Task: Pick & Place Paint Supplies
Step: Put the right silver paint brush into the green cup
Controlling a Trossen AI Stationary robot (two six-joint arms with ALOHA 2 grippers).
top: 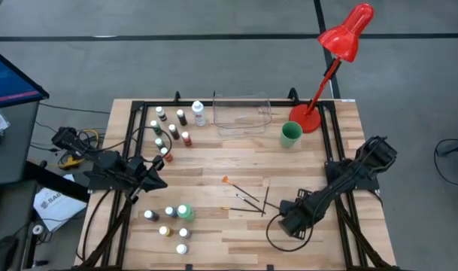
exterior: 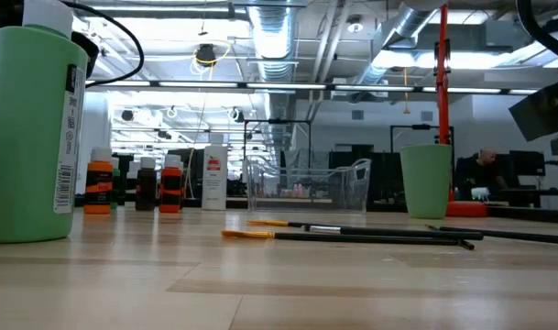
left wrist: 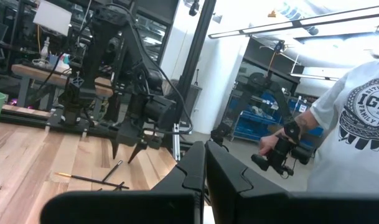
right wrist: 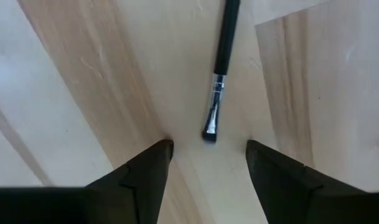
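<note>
Several thin dark brushes lie flat on the wooden table, right of its middle. My right gripper points straight down over them, open. One dark finger stands on each side of one brush's bristle end without touching it. The left wrist view shows this gripper just above the brushes. Small white-capped bottles stand in a far-left group and a near-left group. The near group holds a taller green bottle. My left gripper is shut and empty at the table's left side.
A clear plastic tray and a taller white bottle stand at the far edge. A green cup and a red desk lamp stand at the far right. A person's hand holds a device beyond the table.
</note>
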